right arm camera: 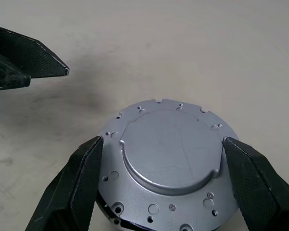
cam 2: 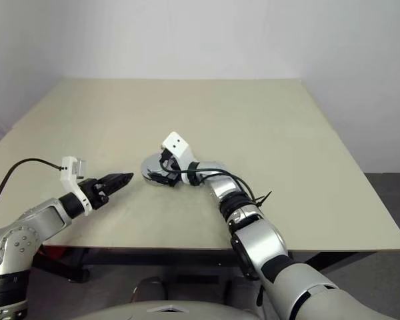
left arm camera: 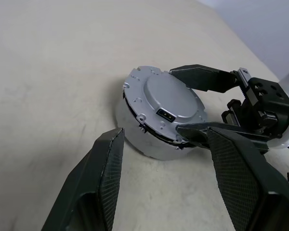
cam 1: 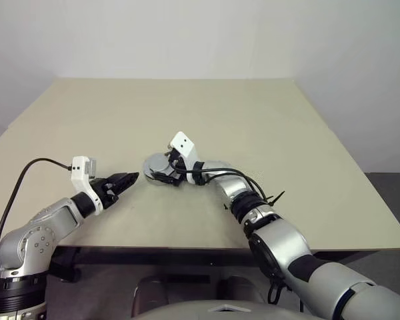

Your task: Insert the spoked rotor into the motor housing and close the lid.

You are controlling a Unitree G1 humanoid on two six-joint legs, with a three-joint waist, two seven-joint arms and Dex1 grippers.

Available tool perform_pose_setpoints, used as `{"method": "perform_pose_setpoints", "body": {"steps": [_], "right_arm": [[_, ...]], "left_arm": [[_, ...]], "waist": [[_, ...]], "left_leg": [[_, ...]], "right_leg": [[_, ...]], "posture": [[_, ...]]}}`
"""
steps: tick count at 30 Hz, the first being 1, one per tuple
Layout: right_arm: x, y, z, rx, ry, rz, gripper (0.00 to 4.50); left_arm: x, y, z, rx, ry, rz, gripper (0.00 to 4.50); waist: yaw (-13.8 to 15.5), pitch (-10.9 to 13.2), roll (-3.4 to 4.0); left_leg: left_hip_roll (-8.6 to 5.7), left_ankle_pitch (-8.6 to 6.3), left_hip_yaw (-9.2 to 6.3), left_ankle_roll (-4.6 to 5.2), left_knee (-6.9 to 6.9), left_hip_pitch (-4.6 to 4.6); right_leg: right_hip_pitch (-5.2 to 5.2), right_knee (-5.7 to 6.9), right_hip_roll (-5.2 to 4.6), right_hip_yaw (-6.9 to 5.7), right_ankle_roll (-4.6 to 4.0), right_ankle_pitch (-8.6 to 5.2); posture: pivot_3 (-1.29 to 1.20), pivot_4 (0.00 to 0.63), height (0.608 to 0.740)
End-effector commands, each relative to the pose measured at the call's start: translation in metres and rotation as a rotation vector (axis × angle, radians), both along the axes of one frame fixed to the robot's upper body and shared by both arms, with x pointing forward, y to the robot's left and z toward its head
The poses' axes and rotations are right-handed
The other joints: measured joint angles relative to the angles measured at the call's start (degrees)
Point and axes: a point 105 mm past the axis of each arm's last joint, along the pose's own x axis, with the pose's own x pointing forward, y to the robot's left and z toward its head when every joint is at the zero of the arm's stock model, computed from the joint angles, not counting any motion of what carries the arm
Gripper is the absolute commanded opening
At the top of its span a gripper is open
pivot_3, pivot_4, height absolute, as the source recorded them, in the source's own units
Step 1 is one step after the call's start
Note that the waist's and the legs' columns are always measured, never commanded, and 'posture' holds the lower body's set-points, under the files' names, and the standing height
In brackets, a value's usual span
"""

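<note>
A: Where does the pale grey round metal lid [right arm camera: 168, 159] sit?

B: Near the middle of the head-camera frames, slightly left of centre, on the beige flat worktop [cam 1: 267, 133]. It rests plain face up on top of the round silvery metal motor housing [left arm camera: 135, 132]. In the left wrist view the lid looks a little tilted on the housing, with a dark gap along part of the seam, so I can't say it is fully seated.

A: And the right end effector [right arm camera: 164, 185]?

B: It reaches in from the lower right of the frame and straddles the lid. Its two black fingers [right arm camera: 77, 183] stand wide apart, one on each side of the disc and right at its edge. Whether they touch the edge I cannot tell.

A: The left end effector [cam 1: 123, 180]?

B: It hangs at the lower left of the frame, pointing toward the housing from just beside it, apart from it. Its fingers [left arm camera: 103, 183] are partly spread with nothing between them.

A: Any sign of the spoked rotor?

B: The lid covers the top of the housing, so I can't tell what lies inside.
</note>
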Motion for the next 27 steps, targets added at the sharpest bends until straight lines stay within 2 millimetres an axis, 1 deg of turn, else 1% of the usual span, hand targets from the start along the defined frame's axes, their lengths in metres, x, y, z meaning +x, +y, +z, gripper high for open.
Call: {"method": "perform_pose_setpoints", "body": {"steps": [1, 2, 3, 6, 7, 10, 13, 14, 23, 26, 27], "right_arm": [[0.005, 0.003, 0.01, 0.009, -0.036, -0.013, 4.47], [0.006, 0.003, 0.009, 0.009, -0.032, -0.019, 4.47], [0.006, 0.003, 0.008, 0.01, -0.026, -0.027, 4.3], [0.007, 0.001, 0.006, 0.001, -0.021, -0.035, 3.58], [0.007, 0.001, 0.006, 0.002, -0.022, -0.035, 3.15], [0.008, 0.0, 0.008, 0.006, -0.023, -0.034, 2.18], [0.008, 0.0, 0.01, 0.009, -0.022, -0.025, 1.14], [0.008, 0.0, 0.01, 0.009, -0.022, -0.022, 0.85], [0.005, 0.001, 0.012, 0.008, -0.012, 0.013, 0.85], [0.005, 0.0, 0.013, 0.004, -0.004, 0.022, 1.45], [0.005, 0.0, 0.013, 0.003, -0.007, 0.025, 1.78]], "left_arm": [[0.0, 0.0, 0.013, -0.005, -0.046, 0.005, 2.89], [0.0, 0.001, 0.013, -0.009, -0.044, 0.008, 2.89], [0.0, 0.002, 0.013, -0.012, -0.042, 0.012, 2.89], [-0.001, 0.008, 0.011, -0.012, -0.026, 0.031, 2.89], [-0.002, 0.011, 0.01, -0.011, -0.019, 0.036, 2.89], [-0.005, 0.018, 0.008, -0.004, -0.005, 0.048, 2.89], [-0.006, 0.022, 0.007, -0.002, 0.0, 0.061, 2.89], [-0.006, 0.022, 0.006, -0.003, 0.002, 0.062, 2.89], [-0.007, 0.019, 0.002, -0.01, 0.015, 0.062, 2.89], [-0.007, 0.019, 0.002, -0.011, 0.016, 0.061, 2.89], [-0.007, 0.019, 0.002, -0.011, 0.017, 0.061, 2.89]], "waist": [[-0.27, 0.0, 0.0], [-0.45, 0.0, 0.0], [-0.59, 0.0, 0.0], [-0.91, 0.0, 0.01], [-0.94, 0.0, 0.01], [-0.97, 0.0, 0.01], [-0.96, 0.01, 0.02], [-0.96, 0.01, 0.02], [-0.96, 0.01, 0.02], [-0.96, 0.01, 0.02], [-0.96, 0.01, 0.02]], "left_leg": [[0.0, 0.0, 0.0, 0.0, 0.0, 0.0], [0.0, 0.0, 0.0, 0.0, 0.0, 0.0], [0.0, 0.0, 0.0, 0.0, 0.0, 0.0], [0.0, 0.0, 0.0, 0.0, 0.0, 0.0], [0.0, 0.0, 0.0, 0.0, -0.01, 0.0], [0.0, -0.01, 0.0, 0.01, -0.02, 0.01], [0.0, -0.01, 0.0, 0.01, -0.03, 0.01], [0.0, -0.01, 0.0, 0.01, -0.03, 0.01], [0.0, -0.01, 0.0, 0.02, -0.05, 0.01], [0.0, -0.01, 0.0, 0.02, -0.08, 0.02], [0.0, -0.01, 0.0, 0.02, -0.1, 0.02]], "right_leg": [[0.0, 0.0, 0.0, 0.0, 0.0, 0.0], [0.0, 0.0, 0.0, 0.0, 0.0, 0.0], [0.0, 0.0, 0.0, 0.0, 0.0, 0.0], [0.0, 0.0, 0.0, 0.0, 0.0, 0.0], [0.0, 0.0, 0.0, 0.0, 0.0, 0.0], [0.0, 0.0, 0.01, 0.0, 0.01, -0.01], [0.0, -0.02, 0.01, 0.0, 0.02, -0.01], [0.0, -0.02, 0.01, 0.01, 0.01, -0.01], [0.0, -0.02, 0.01, 0.01, 0.12, -0.08], [-0.01, -0.03, 0.01, 0.01, 0.09, -0.06], [-0.01, -0.04, 0.01, 0.01, 0.06, -0.05]], "posture": [[0.0, 0.0, 0.74], [0.0, 0.0, 0.74], [0.0, 0.0, 0.74], [0.0, 0.0, 0.74], [0.0, 0.0, 0.74], [0.0, 0.0, 0.74], [0.0, 0.0, 0.74], [0.0, 0.0, 0.74], [0.0, 0.0, 0.74], [0.0, 0.0, 0.74], [0.0, 0.0, 0.74]]}}
